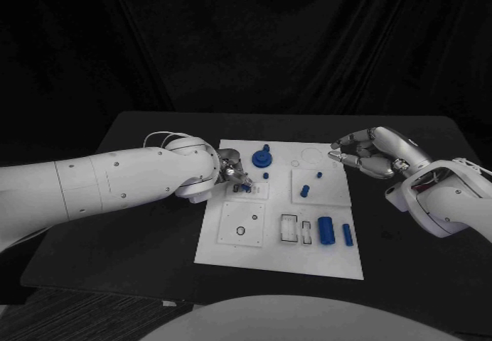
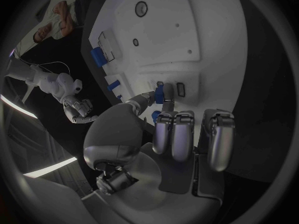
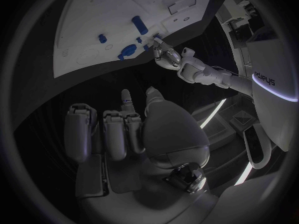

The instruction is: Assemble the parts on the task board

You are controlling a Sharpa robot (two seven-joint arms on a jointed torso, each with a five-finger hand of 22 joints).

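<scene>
- The left robot hand (image 1: 232,172) hovers over the upper-left part of the white task board (image 1: 276,259), fingertips pinching a small blue part (image 2: 166,93) that sits at a rectangular slot on a raised oblong tile (image 1: 249,190).
- The right robot hand (image 1: 371,154) hangs off the board's 2 o'clock corner above the black desk (image 1: 123,213), fingers curled inward and holding nothing.
- Other parts wait on the board: a round blue knob (image 1: 262,156) at 12 o'clock, a short blue peg (image 1: 306,190) near the centre, and a large blue cylinder (image 1: 326,229) with a slimmer blue pin (image 1: 348,234) at 5 o'clock.
- Risk, as judged: the pinched part could tilt and jam against the slot's rim if pressed down off-square; a slip might drop it among the neighbouring pieces.
- The knob stands just beside the left hand at its 1 o'clock, so a sweep that way could knock it.
- Open room lies at 9 o'clock, over bare desk beyond the board's left edge; the board's 6 o'clock stretch is also free of parts.
</scene>
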